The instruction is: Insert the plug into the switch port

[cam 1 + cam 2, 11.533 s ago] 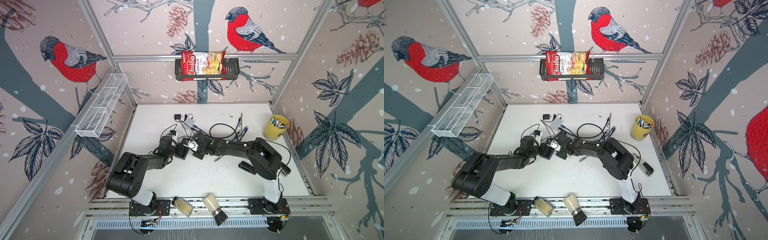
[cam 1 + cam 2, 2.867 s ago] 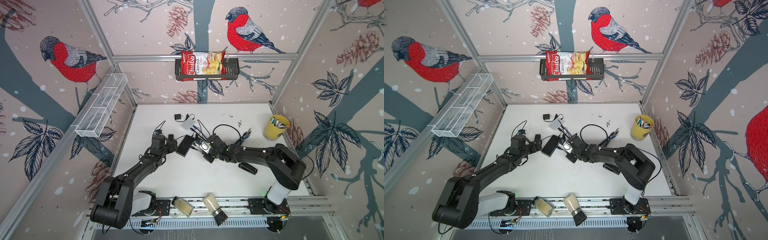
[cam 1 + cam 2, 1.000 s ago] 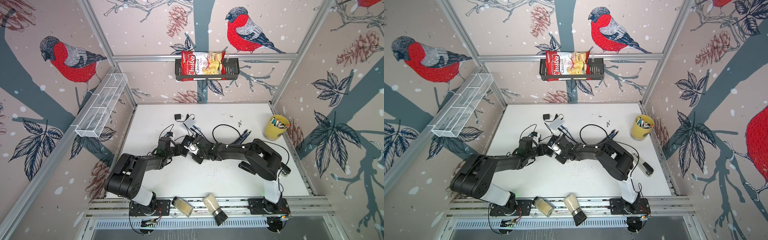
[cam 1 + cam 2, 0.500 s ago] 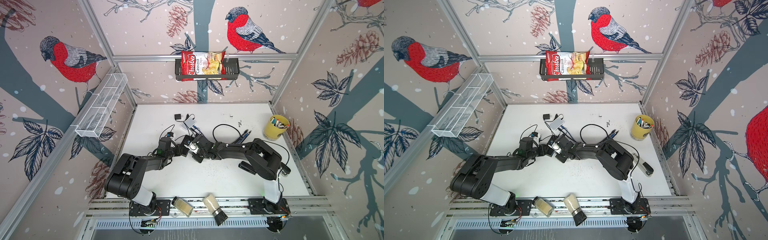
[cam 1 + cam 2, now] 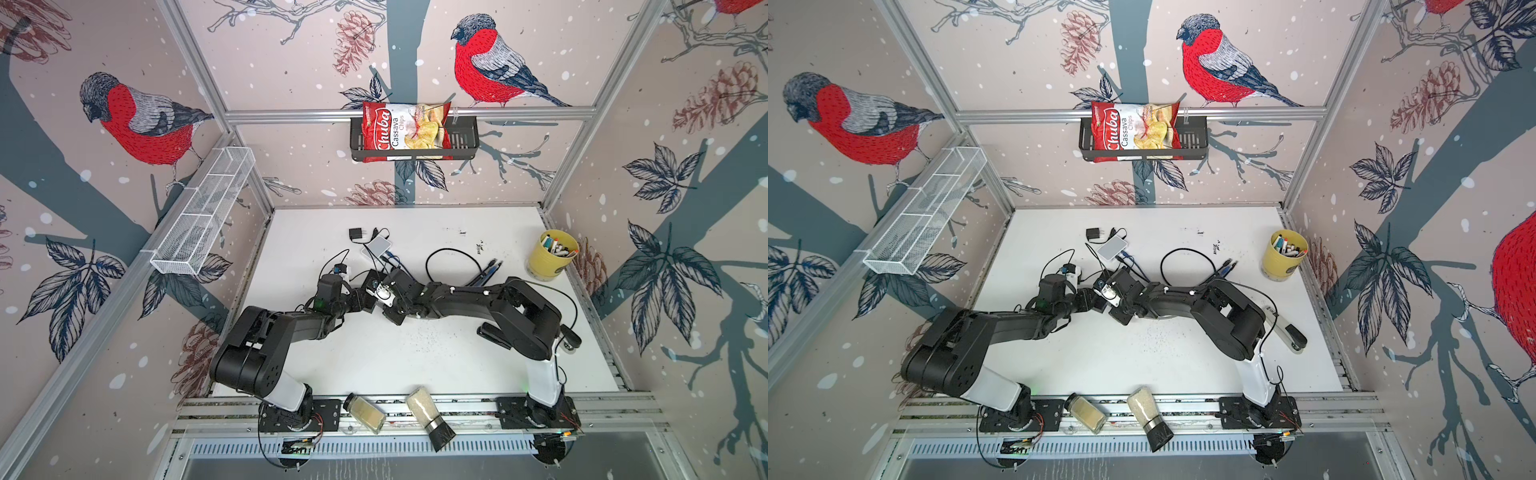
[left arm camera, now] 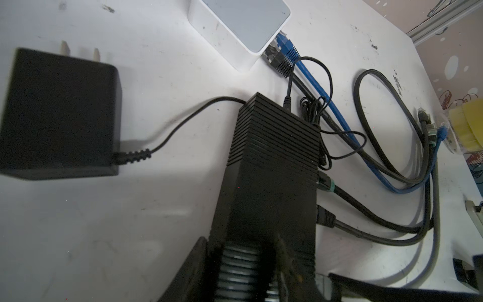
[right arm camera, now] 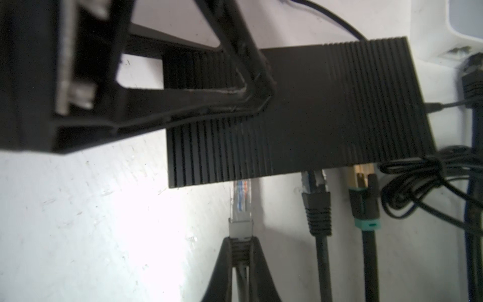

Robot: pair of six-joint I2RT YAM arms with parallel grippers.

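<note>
Table: white, both arms meet left of centre. Arms and switch sit as half a second ago, with no shift in either top view.
Left gripper: jaws part-spread, clamped across the switch's near end.
Right gripper: pinched tight on the plug by its boot.
Plug tip meets the switch's right-hand port edge, beside two seated cables; depth unclear.

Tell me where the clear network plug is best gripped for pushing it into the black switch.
By the ribbed boot behind the clear plug, coming from the cable side in line with the switch. That leaves the tip free to enter the port, as the right hand has it.
</note>
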